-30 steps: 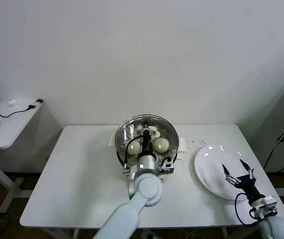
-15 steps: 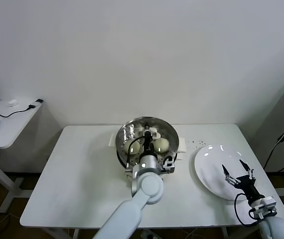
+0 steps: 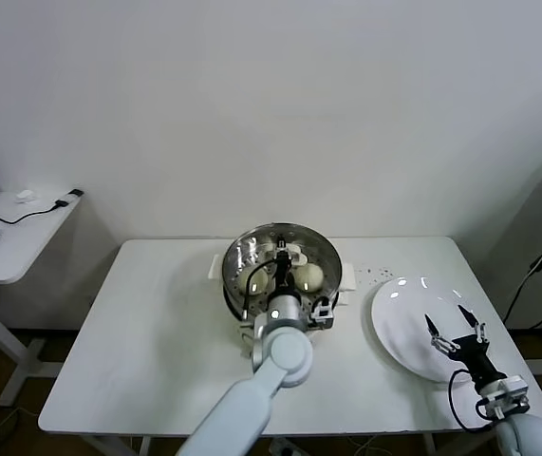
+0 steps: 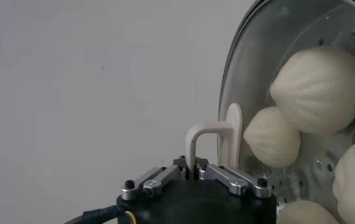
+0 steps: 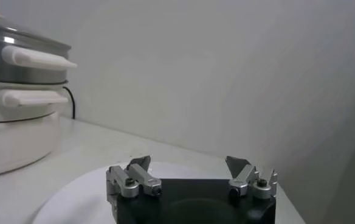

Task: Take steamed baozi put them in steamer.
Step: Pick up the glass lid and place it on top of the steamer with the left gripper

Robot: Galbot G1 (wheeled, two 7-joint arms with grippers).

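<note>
Right gripper (image 3: 453,328) sits low over the near part of the white plate (image 3: 399,332), jaws spread wide, holding nothing. Left arm stretches forward, its left gripper (image 3: 281,255) pinched shut on the glass lid (image 4: 268,36) handle above the steamer (image 3: 235,256), baozi (image 3: 308,275) inside.

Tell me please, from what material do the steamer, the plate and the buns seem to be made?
The steamer: polished metal, probably stainless steel, mirror-bright and perforated. The plate: glossy white, likely ceramic or plastic; light glints on it. The baozi: soft matte cream dough, faintly pleated.
</note>
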